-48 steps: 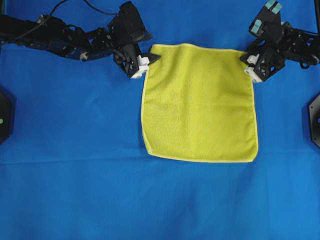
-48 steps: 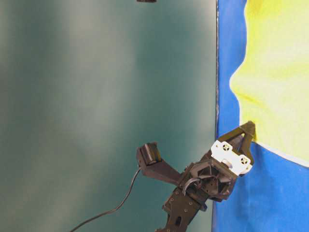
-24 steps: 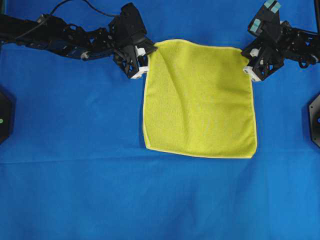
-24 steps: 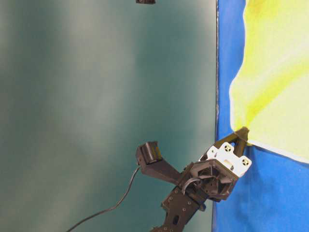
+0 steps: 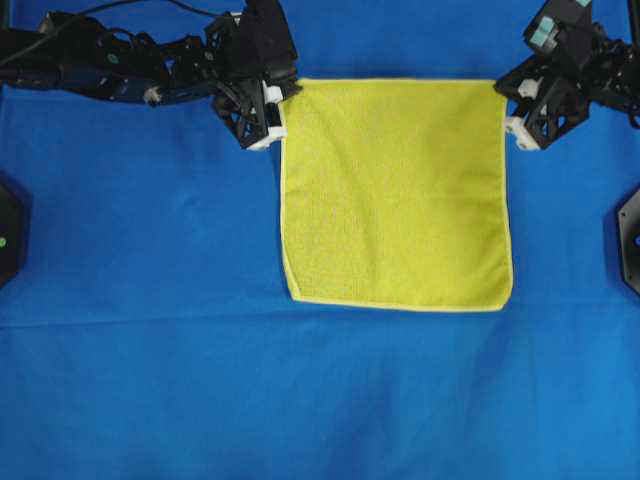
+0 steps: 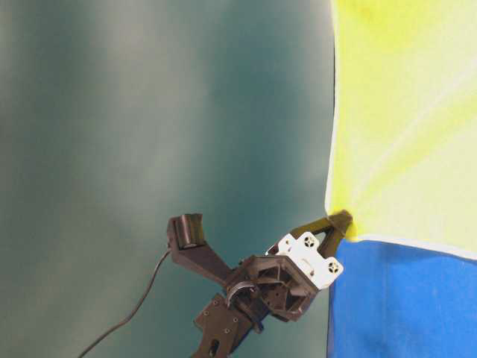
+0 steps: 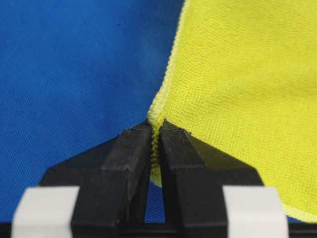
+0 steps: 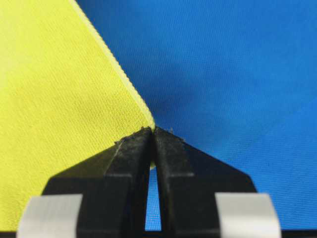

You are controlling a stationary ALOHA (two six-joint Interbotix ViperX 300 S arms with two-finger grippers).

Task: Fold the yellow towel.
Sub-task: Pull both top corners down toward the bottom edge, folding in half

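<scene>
My left claw (image 5: 281, 96) pinches one far corner of the yellow towel (image 5: 396, 190), tips pressed tight on the hem. My right claw (image 5: 505, 92) pinches the other far corner. Far edge taut between them, raised; near edge lying on the blue worktop (image 5: 150, 360).

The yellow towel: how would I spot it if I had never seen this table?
Look at the blue table cover. Near its far edge hangs the yellow towel, its two top corners pinched by the left gripper and the right gripper. It is the only yellow-green thing there.
</scene>
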